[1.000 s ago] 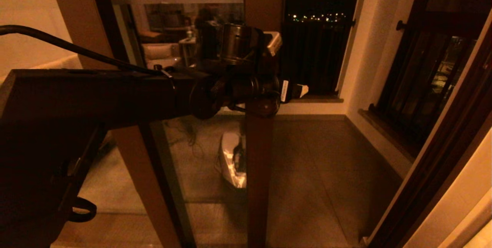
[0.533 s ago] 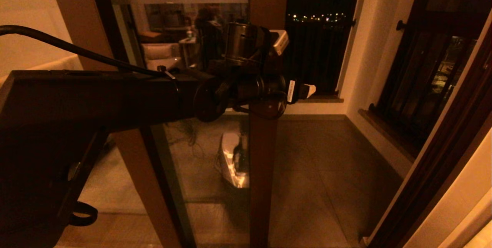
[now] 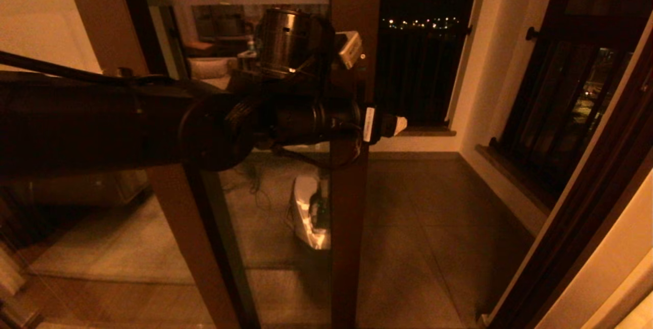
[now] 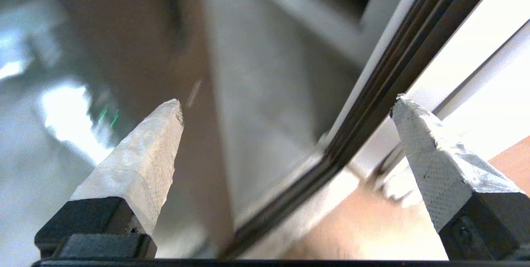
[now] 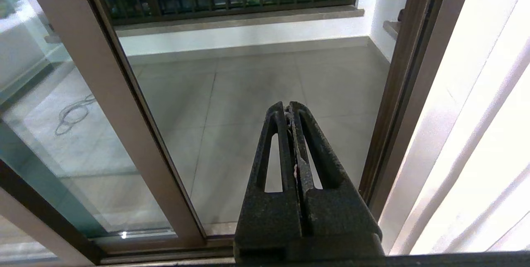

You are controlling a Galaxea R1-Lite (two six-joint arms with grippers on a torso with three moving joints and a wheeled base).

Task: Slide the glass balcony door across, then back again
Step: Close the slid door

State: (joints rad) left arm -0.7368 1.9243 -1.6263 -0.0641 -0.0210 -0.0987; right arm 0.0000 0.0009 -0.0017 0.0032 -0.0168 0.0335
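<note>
The left arm (image 3: 153, 125) crosses the head view and covers the middle of the door (image 3: 352, 206) stile, so any handle slot there is hidden. The left gripper (image 3: 395, 125) shows only one pale tip past the stile. In the left wrist view the stile and glass are blurred. The door's top and foot are cut off.

A tiled balcony floor (image 3: 428, 227) runs to a pale wall (image 3: 490, 79) with a low ledge (image 3: 423, 132) under a dark barred railing (image 3: 418, 74); small city lights (image 3: 418, 23) glint beyond it in the night. On the right stands a dark barred window (image 3: 571, 99) above a sill (image 3: 510, 176). A cable (image 5: 72, 111) lies coiled on the tiles. Warm, dim light fills the room.
</note>
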